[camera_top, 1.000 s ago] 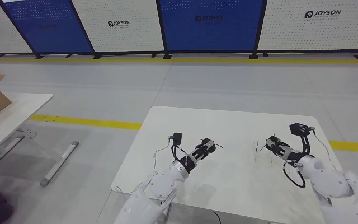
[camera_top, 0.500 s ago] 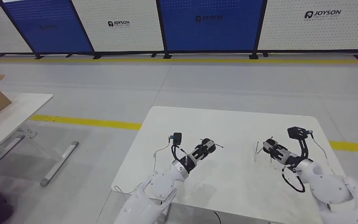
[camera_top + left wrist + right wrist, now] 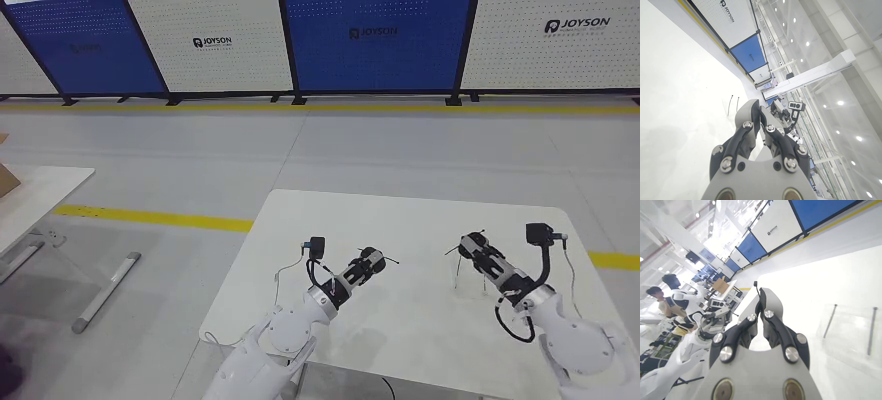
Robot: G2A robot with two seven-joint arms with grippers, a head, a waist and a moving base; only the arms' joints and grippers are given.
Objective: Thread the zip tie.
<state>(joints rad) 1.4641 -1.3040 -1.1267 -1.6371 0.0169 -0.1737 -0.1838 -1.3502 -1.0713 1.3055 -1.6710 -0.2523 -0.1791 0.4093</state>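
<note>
Left tool point(image 3: 759, 115): fingers pressed shut, pinching a thin black strip point(image 3: 735, 314) that poked out past the tips; it sat near the middle of the tabletop point(image 3: 400, 215).
Gap: both tools were well apart, with nothing bridging them.
Right tool point(image 3: 760, 293): closed tight on a zip tie point(image 3: 755, 283), whose head end stood out beyond the fingertips, over the tabletop's right part.
Spare ties point(image 3: 830, 321): two lay side by side on a clear sheet point(image 3: 848, 332), just beside the right tool.
Progress: by my reading, the pick-up was done. Bringing the ends together and pushing the tail through the head was all left, so the threading itself had not yet begun.
</note>
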